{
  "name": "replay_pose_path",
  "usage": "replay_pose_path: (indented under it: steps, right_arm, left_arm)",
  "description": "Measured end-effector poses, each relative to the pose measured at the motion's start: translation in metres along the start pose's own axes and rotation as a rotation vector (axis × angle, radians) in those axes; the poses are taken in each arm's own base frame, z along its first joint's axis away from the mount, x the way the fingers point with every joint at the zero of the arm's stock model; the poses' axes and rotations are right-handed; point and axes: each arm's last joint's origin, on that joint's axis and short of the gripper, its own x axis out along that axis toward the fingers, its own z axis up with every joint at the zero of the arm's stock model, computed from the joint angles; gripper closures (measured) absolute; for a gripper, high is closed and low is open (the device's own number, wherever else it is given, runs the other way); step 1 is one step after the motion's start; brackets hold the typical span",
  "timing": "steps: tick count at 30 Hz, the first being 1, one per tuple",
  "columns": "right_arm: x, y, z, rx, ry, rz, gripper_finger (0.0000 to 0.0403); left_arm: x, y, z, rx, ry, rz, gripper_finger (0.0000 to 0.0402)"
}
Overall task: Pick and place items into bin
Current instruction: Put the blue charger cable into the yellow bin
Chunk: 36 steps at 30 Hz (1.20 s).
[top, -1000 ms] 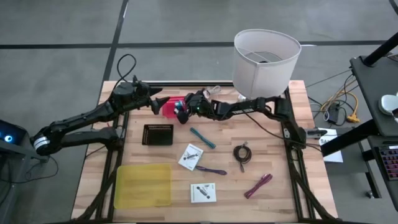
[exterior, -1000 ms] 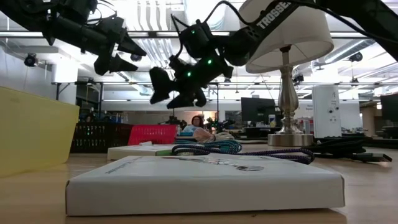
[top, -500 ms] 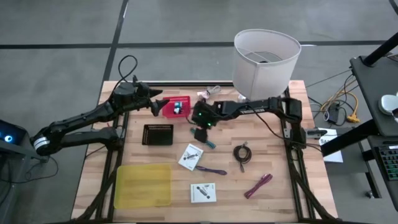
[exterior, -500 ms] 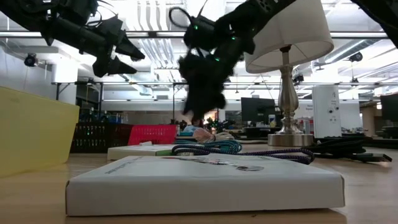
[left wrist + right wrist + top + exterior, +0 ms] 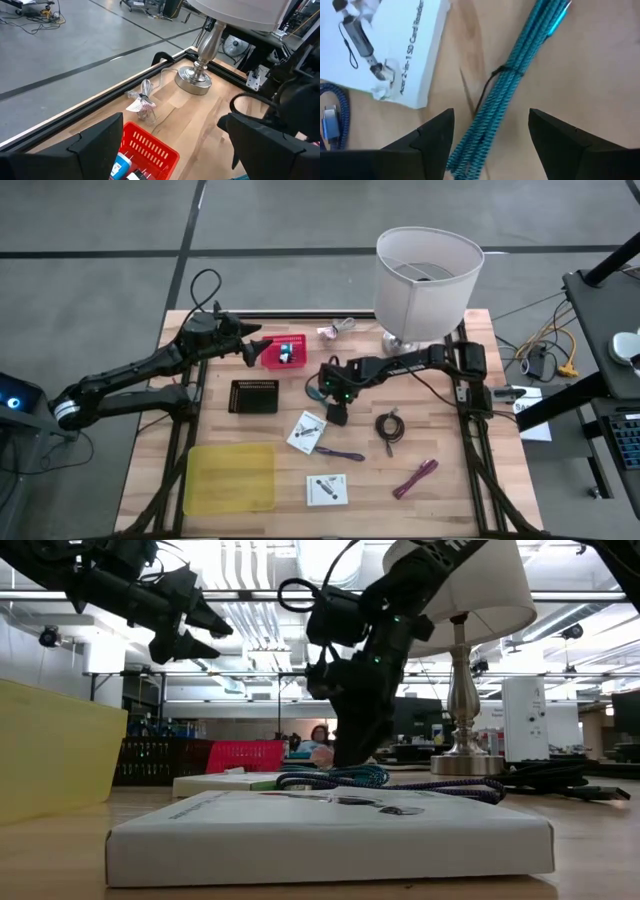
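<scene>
A teal braided cable bundle (image 5: 512,75) lies flat on the wooden table beside a white printed card (image 5: 385,45). My right gripper (image 5: 491,120) points down over it, open, with one finger on each side of the bundle. In the high view this gripper (image 5: 336,410) hides most of the cable. In the low view it (image 5: 350,745) reaches down to the teal cable (image 5: 335,776). My left gripper (image 5: 252,346) hovers open beside a small red bin (image 5: 283,352), which holds small items (image 5: 120,167).
Purple cable (image 5: 340,452), two white cards (image 5: 307,430) (image 5: 327,489), black coiled cable (image 5: 389,427) and magenta cable bundle lie on the table's near half. A black tray (image 5: 253,395), a yellow bin (image 5: 230,477), a big lamp (image 5: 428,275) and a clear bagged item (image 5: 335,330) also stand here.
My right gripper has moved from above the red bin toward the table's near edge and down. It has tipped to point downward and now stands over the teal cable.
</scene>
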Motion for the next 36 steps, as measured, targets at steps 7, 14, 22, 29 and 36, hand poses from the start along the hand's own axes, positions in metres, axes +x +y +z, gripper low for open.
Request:
replay_pose_path:
  steps: [7,14,22,29,36]
  right_arm:
    - [0.007,-0.003,-0.008,0.036,0.014,-0.020,0.0206]
    - [0.007,-0.004,-0.009,0.035,0.011,-0.039,0.0333]
    - [-0.004,0.000,0.000,0.025,-0.089,-0.014,0.0386]
    - [-0.064,0.022,0.030,-0.058,-0.534,0.113,0.0388]
    - [-0.116,0.030,0.041,-0.068,-0.884,0.129,0.0389]
  left_arm:
    - [0.000,0.000,0.000,0.000,0.000,0.000,0.0066]
    - [0.000,0.000,0.000,0.000,0.000,-0.001,0.0066]
    - [-0.002,-0.005,0.002,-0.037,0.009,-0.153,0.0066]
    - [-0.014,-0.018,0.012,-0.071,-0.009,-0.478,0.0066]
    - [-0.032,-0.024,0.025,-0.027,-0.138,-0.535,0.0066]
